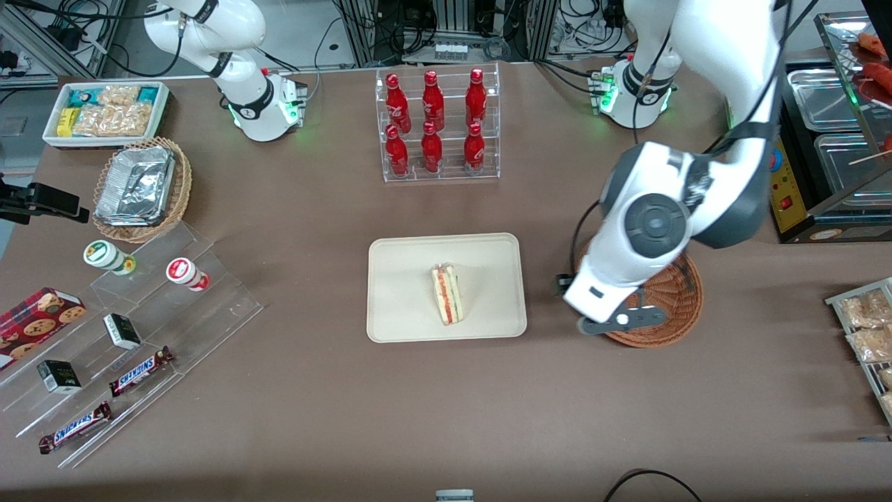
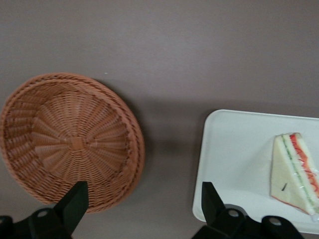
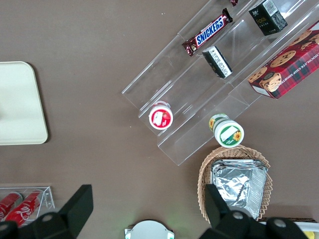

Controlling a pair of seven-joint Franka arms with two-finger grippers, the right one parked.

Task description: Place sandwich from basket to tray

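The sandwich [image 1: 447, 293] [image 2: 294, 172], a pale wedge with red, orange and green layers, lies on the cream tray [image 1: 404, 307] [image 2: 234, 149] near its middle. The reddish-brown woven basket [image 1: 672, 307] [image 2: 70, 139] stands beside the tray toward the working arm's end, and I see nothing inside it. My gripper [image 2: 142, 196] hangs open above the bare table between basket and tray, holding nothing; one finger [image 2: 75, 199] overlaps the basket's rim, the other finger [image 2: 212, 199] the tray's edge. In the front view the arm's wrist [image 1: 613, 293] covers part of the basket.
A clear rack of red bottles [image 1: 435, 125] stands farther from the front camera than the tray. A foil-lined wicker basket [image 1: 143, 188], a white snack bin [image 1: 104, 111] and acrylic steps with snack bars [image 1: 125, 348] lie toward the parked arm's end. Packets on a rack [image 1: 867, 335] sit toward the working arm's end.
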